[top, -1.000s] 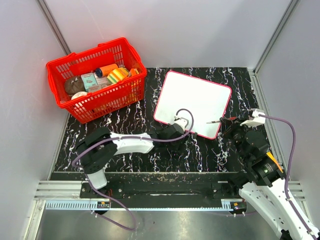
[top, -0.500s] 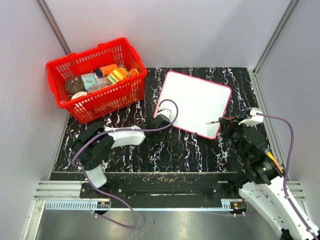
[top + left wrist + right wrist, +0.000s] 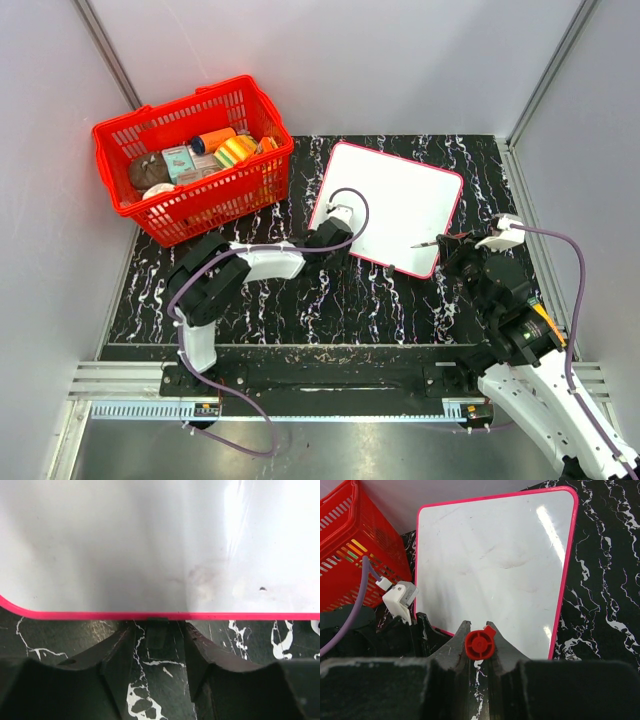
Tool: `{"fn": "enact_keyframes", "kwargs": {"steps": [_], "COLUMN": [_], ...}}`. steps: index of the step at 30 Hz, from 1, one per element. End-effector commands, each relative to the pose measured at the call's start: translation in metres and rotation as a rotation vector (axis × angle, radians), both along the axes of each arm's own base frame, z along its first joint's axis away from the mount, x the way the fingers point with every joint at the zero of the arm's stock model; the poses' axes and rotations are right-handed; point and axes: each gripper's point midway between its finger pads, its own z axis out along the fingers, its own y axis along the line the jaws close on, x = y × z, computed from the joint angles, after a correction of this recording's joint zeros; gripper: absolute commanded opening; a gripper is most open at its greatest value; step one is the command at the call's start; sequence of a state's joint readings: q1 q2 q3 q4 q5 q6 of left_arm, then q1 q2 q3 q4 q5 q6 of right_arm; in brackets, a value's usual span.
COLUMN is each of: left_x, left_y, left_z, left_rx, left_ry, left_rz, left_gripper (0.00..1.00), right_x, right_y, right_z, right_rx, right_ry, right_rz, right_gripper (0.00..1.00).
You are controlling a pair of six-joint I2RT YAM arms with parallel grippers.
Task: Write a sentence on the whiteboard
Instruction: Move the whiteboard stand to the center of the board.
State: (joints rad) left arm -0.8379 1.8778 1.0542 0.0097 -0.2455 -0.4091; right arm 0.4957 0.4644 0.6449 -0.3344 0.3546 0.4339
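Observation:
The whiteboard (image 3: 395,200) lies flat on the black marbled table, white with a pink edge. No red words show on it, only faint smudges. It fills the top of the left wrist view (image 3: 150,540) and lies ahead in the right wrist view (image 3: 490,555). My left gripper (image 3: 325,236) is open and empty at the board's near left corner, its fingertips (image 3: 120,645) reaching the pink edge. My right gripper (image 3: 455,241) is shut on a red marker (image 3: 480,645), at the board's near right corner. The marker's dark tip (image 3: 418,245) points left over the board's right edge.
A red basket (image 3: 130,135) full of small items stands at the back left, close to the board's left edge; it also shows in the right wrist view (image 3: 350,535). Grey walls enclose the table on three sides.
My left gripper has moved left along the board's near edge to its near left corner. My right gripper with the marker has shifted only slightly.

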Motion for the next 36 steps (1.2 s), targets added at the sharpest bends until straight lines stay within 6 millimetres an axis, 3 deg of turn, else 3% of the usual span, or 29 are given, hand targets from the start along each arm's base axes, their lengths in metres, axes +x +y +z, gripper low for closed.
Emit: {"fn": "enact_keyframes", "kwargs": {"steps": [1, 4, 10, 14, 16, 23, 28, 36], "left_x": [-0.002, -0.003, -0.012, -0.029, -0.037, -0.073, -0.091, -0.139], "left_y": [0.017, 0.016, 0.015, 0.017, 0.013, -0.002, 0.002, 0.007], "left_z": [-0.030, -0.032, -0.030, -0.035, -0.035, -0.043, -0.046, -0.048], "left_rx": [0.085, 0.084, 0.067, 0.068, 0.054, 0.087, 0.105, 0.111], "left_ry": [0.060, 0.070, 0.089, 0.117, 0.128, 0.153, 0.182, 0.260], "left_rz": [0.013, 0.001, -0.026, -0.026, -0.030, -0.062, -0.034, 0.056], "left_gripper": [0.45, 0.33, 0.25, 0.21, 0.11, 0.02, 0.00, 0.00], "right_x": [0.004, 0.004, 0.004, 0.004, 0.004, 0.002, -0.001, -0.001], "right_y": [0.002, 0.002, 0.003, 0.004, 0.004, 0.002, 0.002, 0.003], "right_z": [0.011, 0.009, 0.010, 0.007, 0.006, 0.005, 0.002, -0.001], "right_rx": [0.010, 0.012, 0.019, 0.018, 0.018, 0.016, 0.027, 0.037], "right_ry": [-0.040, -0.038, -0.040, -0.036, -0.034, -0.037, -0.030, -0.022], "right_rz": [0.000, -0.002, 0.002, 0.006, 0.006, 0.005, 0.009, 0.009], "right_gripper": [0.00, 0.00, 0.00, 0.00, 0.00, 0.00, 0.00, 0.00]}}
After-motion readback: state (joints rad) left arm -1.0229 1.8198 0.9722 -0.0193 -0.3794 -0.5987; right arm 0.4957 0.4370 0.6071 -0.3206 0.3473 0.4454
